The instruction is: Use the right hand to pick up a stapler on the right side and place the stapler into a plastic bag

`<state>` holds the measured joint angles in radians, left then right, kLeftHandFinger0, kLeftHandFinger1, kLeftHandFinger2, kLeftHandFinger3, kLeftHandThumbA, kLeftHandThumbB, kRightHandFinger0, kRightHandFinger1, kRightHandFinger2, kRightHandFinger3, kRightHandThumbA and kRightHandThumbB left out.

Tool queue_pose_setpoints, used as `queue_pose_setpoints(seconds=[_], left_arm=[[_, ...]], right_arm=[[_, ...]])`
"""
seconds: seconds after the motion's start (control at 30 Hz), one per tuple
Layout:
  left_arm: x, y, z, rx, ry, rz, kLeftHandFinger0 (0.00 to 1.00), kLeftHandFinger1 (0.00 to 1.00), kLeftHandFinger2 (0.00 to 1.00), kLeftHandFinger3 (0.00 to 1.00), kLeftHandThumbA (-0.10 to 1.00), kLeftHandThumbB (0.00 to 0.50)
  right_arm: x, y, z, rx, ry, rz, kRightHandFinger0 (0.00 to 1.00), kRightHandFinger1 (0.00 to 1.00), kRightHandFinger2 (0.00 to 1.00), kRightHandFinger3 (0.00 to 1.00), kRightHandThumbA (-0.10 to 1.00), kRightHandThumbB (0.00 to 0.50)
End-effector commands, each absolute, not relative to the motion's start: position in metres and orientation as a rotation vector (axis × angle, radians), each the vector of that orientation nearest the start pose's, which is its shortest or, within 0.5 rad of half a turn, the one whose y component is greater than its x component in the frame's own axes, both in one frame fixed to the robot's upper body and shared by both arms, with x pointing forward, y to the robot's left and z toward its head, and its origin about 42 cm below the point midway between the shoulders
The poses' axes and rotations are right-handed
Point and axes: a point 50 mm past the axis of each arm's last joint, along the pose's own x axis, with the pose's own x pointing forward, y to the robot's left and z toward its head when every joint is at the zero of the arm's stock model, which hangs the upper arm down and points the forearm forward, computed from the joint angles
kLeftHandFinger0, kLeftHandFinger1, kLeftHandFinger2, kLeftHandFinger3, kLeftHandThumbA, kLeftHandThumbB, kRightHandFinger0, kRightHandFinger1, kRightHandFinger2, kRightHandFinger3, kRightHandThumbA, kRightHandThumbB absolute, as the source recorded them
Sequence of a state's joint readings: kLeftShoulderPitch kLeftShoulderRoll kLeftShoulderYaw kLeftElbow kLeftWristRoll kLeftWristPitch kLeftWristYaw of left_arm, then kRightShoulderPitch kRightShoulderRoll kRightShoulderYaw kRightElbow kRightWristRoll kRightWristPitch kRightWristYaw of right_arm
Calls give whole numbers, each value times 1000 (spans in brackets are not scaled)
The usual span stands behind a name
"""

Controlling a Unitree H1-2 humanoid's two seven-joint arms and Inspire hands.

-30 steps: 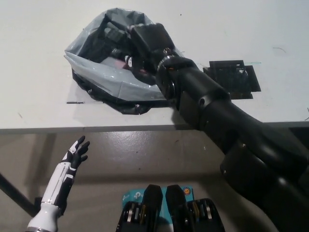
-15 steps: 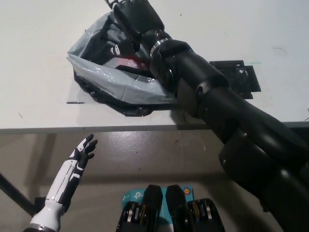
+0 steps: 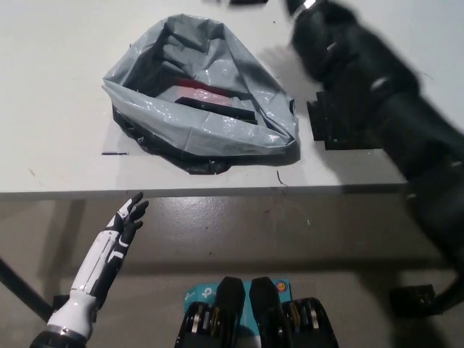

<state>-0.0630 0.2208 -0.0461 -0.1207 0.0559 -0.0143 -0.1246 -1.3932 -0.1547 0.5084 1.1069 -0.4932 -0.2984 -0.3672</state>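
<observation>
**A:** Where is the right hand [image 3: 248, 3] now?

**B:** It is only a dark, blurred sliver at the picture's top edge, so I cannot tell whether it is spread or closed. 0.5 s ago it was already raised above the plastic bag [image 3: 196, 127]. Now the right arm [image 3: 348, 69] has swung up over the table's [image 3: 51, 101] far right.

**A:** And the stapler?

**B:** The stapler [image 3: 216, 107] lies inside the bag, a dark bar with red behind it, and nothing is holding it. I'd judge it placed, with only the withdrawal left.

**A:** Is there room to move?

**B:** The bag sits near the table's front edge. A black flat piece [image 3: 330, 138] lies just beside it on the right, partly under the arm. The far right of the table is taken up by the right arm. The left hand [image 3: 125, 226], fingers spread, hangs in front of the front edge, well apart from everything.
</observation>
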Motion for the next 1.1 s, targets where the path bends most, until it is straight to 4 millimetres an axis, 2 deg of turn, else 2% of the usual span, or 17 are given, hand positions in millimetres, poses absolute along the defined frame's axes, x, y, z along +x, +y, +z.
queue_pose_setpoints(seconds=[0.0,0.03,0.07,0.1,0.2,0.27,0.33,0.37,0.47,0.5,0.6,0.63,0.7,0.83,0.9,0.93,1.07], left_arm=[[316,256,167,258,-259,-162,1000,1000,1000,1000,1000,3],[317,256,167,252,-263,-157,1000,1000,1000,1000,1000,5],[321,258,170,242,-274,-147,1000,1000,1000,1000,1000,3],[322,259,171,237,-282,-138,1000,1000,1000,1000,1000,2],[328,265,172,227,-299,-119,1000,1000,1000,1000,1000,0],[332,269,175,224,-308,-119,1000,1000,1000,1000,1000,2],[335,271,176,230,-306,-116,1000,1000,1000,1000,1000,8],[336,271,176,234,-306,-114,1000,1000,1000,1000,1000,8],[335,270,173,218,-273,-120,1000,1000,1000,1000,1000,8],[334,270,171,215,-268,-121,1000,1000,1000,1000,1000,9],[331,268,164,207,-250,-122,1000,1000,1000,1000,1000,3],[329,267,160,206,-242,-122,1000,1000,1000,1000,1000,7],[329,266,158,204,-236,-123,1000,1000,1000,1000,1000,8],[326,266,154,201,-221,-121,1000,1000,1000,1000,1000,16],[325,267,154,209,-217,-116,1000,1000,1000,1000,1000,21],[323,268,154,211,-215,-116,1000,1000,1000,1000,1000,19],[321,269,154,203,-209,-123,1000,1000,1000,1000,1000,15]], right_arm=[[503,-161,514,-701,-1112,29,1000,1000,1000,1000,984,315],[497,-167,512,-686,-1134,30,1000,1000,1000,1000,982,314],[474,-185,499,-635,-1152,27,1000,1000,1000,1000,949,310],[465,-189,497,-619,-1159,31,1000,1000,1000,1000,945,312],[428,-213,469,-572,-1176,28,1000,1000,1000,1000,1000,322],[402,-226,449,-555,-1198,34,1000,1000,1000,1000,1000,302],[360,-242,423,-534,-1221,44,1000,1000,1000,1000,1000,269],[352,-244,418,-525,-1222,48,1000,1000,1000,1000,1000,266],[306,-251,380,-494,-1212,17,1000,1000,1000,1000,1000,259],[298,-250,372,-471,-1205,24,1000,1000,1000,1000,1000,277],[270,-241,341,-420,-1186,29,1000,1000,1000,1000,1000,274],[262,-237,324,-402,-1147,43,1000,1000,1000,1000,1000,281],[258,-232,305,-370,-1093,69,1000,1000,1000,1000,1000,272],[272,-224,252,-331,-949,60,1000,1000,1000,1000,1000,265],[284,-222,229,-318,-877,38,1000,1000,1000,1000,996,256],[292,-221,211,-309,-802,19,1000,1000,1000,1000,1000,283],[315,-225,170,-222,-625,-10,1000,1000,1000,1000,943,296]])
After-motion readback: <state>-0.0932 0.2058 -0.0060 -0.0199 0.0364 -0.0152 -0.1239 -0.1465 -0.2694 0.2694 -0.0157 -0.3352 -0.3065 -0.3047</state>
